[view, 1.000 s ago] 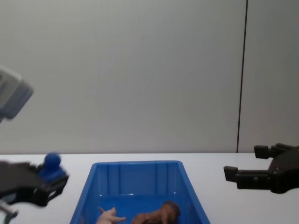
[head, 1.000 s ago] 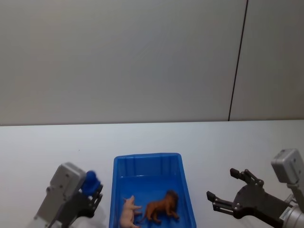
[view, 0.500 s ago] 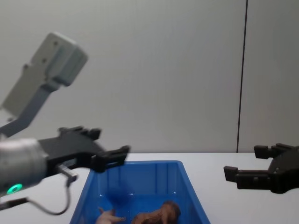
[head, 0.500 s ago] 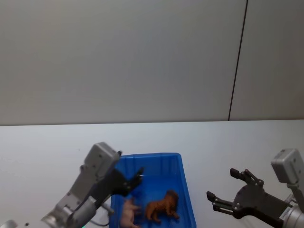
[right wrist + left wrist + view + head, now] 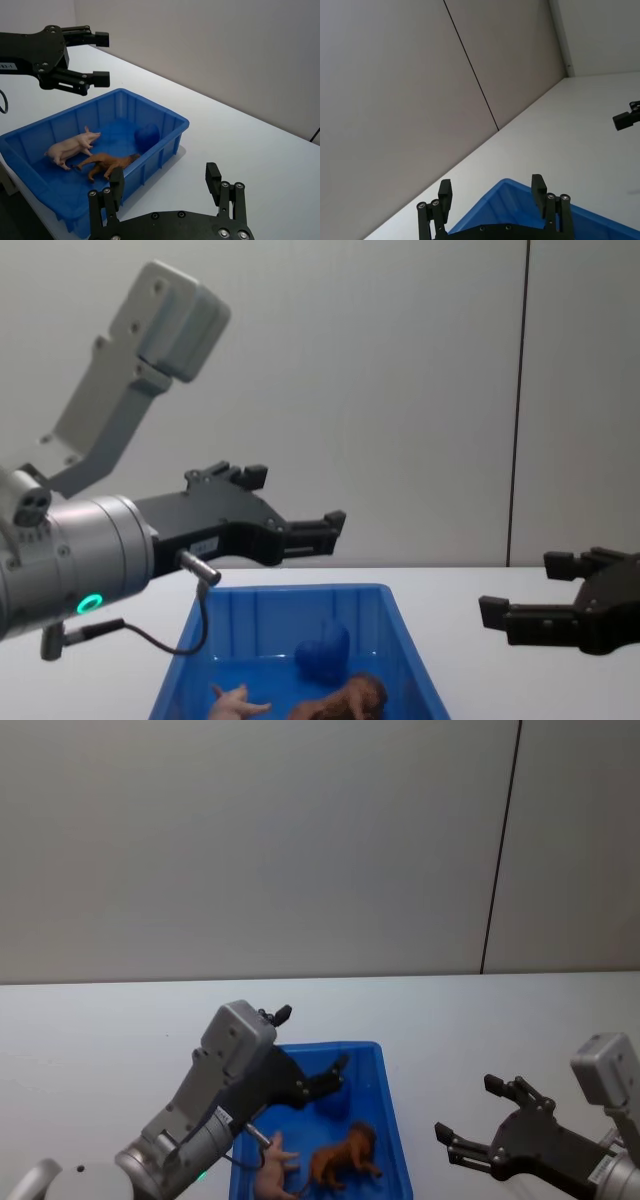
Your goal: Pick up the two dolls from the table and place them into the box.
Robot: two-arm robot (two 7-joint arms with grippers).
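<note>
Two small toy dolls, a shaggy brown lion [image 5: 107, 163] and pale pink pig [image 5: 70, 147], lie in our bright blue plastic box [image 5: 165, 134] beneath the nearer, wide-open left gripper [image 5: 292, 510]; right gripper [image 5: 540, 592] hangs open beyond its right rim

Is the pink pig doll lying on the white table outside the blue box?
No, the pink pig doll lies inside the blue box, beside the brown lion doll.

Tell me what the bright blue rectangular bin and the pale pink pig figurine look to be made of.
Bright blue rectangular bin: likely moulded hard plastic, judging by its ribbed walls, rolled rim and slight sheen. Pale pink pig figurine: probably solid plastic or rubber, with a smooth, matte, evenly coloured surface.
</note>
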